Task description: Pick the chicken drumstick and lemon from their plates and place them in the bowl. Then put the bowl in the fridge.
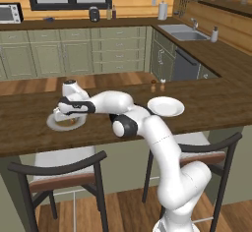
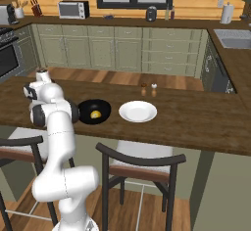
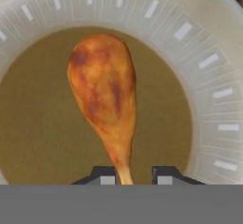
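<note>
The orange-brown chicken drumstick (image 3: 107,95) lies on the brownish centre of the grey-rimmed plate (image 3: 209,61), thick end away from the hand. My gripper (image 3: 134,176) is open just above it, a fingertip on each side of the thin end. In the left base view the gripper (image 1: 66,119) hangs low over that plate (image 1: 51,123) at the counter's left. The yellow lemon (image 2: 95,114) sits inside the black bowl (image 2: 84,111). Beside the bowl the white plate (image 2: 138,111) is bare, and it also appears right of the arm (image 1: 166,106). The fridge is out of view.
Two small shakers (image 2: 148,89) stand behind the white plate. Two dark-framed stools (image 1: 64,169) sit under the wooden counter's (image 1: 211,103) front edge. A sink (image 1: 184,32) lies on the far right counter.
</note>
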